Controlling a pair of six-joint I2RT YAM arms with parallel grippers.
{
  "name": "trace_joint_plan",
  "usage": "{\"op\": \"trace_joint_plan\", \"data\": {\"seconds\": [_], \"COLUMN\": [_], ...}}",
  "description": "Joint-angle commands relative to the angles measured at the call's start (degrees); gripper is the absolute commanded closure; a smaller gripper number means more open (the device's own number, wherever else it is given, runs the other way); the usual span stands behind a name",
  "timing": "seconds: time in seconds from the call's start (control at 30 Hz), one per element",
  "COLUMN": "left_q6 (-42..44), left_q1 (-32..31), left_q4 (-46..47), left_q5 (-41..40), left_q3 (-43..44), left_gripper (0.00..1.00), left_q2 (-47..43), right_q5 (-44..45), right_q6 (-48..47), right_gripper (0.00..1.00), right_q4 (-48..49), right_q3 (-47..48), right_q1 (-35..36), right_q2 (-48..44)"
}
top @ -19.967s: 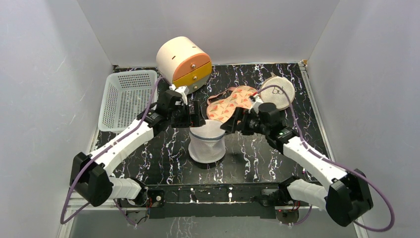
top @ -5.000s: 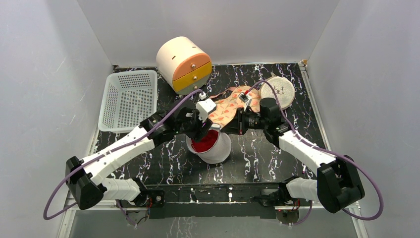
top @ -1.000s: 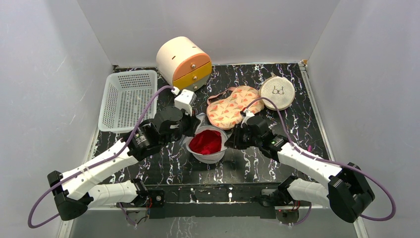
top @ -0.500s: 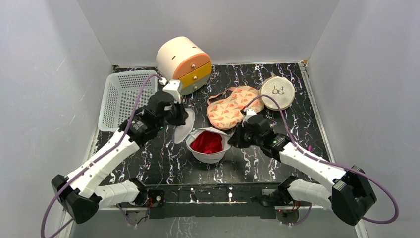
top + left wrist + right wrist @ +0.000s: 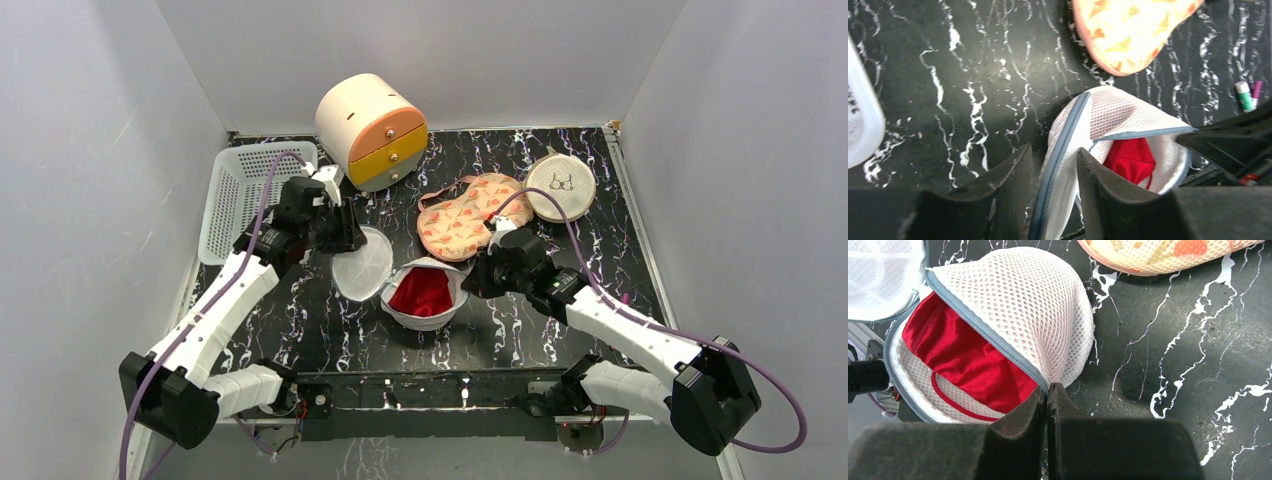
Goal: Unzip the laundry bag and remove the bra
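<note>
White shells [image 5: 215, 310], black joints [image 5: 175, 400], purple cables [image 5: 262, 195]; left hand [image 5: 1053, 150], right hand [image 5: 1047, 388] black.

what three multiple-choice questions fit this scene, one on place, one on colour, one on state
1. Where is the white perforated basket? A back left; B back right; C front centre.
2. What colour is the bra inside the laundry bag? A blue; B green; C red.
3. The laundry bag is: A zipped shut; B unzipped, lid swung aside; C empty.
Answers: 1 A, it sits upper left in the top view. 2 C, red fabric fills the opening. 3 B, the lid sits left of the open mouth.
</note>
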Motion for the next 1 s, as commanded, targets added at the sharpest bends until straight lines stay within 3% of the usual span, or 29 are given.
{"op": "trace_joint_plan", "data": {"seconds": [0.0, 0.13, 0.27, 0.43, 0.5, 0.73, 0.97], "left_q6": [4.92, 7.26, 5.36, 2.56, 2.71, 1.56, -1.16], "left_q1": [0.31, 0.32, 0.32, 0.32, 0.32, 0.34, 0.32], "left_q4": [-6.16, -8.5, -5.17, -2.87, -3.59, -8.59, -5.79], "left_q5": [-8.69, -10.93, -3.79, 0.06, -1.53, -17.58, -14.11], "left_q3": [0.84, 3.73, 3.66, 3.42, 3.49, 4.19, 2.44], "left_gripper": [0.57, 0.41, 0.38, 0.36, 0.33, 0.25, 0.23], "left_q2": [-0.39, -0.72, -2.88, -3.72, -3.62, -6.61, -7.28], "right_q5": [-1.73, -2.15, -2.35, -1.26, -0.43, 1.1, 1.27], "right_q6": [-0.88, -0.73, -0.78, -1.69, -1.87, -2.22, -1.41], "right_gripper": [1.0, 1.0, 0.9, 0.93, 1.0, 1.0, 1.0], "right_q4": [1.61, 2.3, 1.98, 1.9, 1.17, 0.54, 1.64], "right_q3": [3.39, 4.95, 8.17, 11.07, 11.58, 10.09, 7.92], "right_q1": [0.16, 0.18, 0.17, 0.14, 0.16, 0.17, 0.11], "right_q2": [-0.83, 0.23, 2.4, 4.86, 5.62, 4.44, 1.87]}}
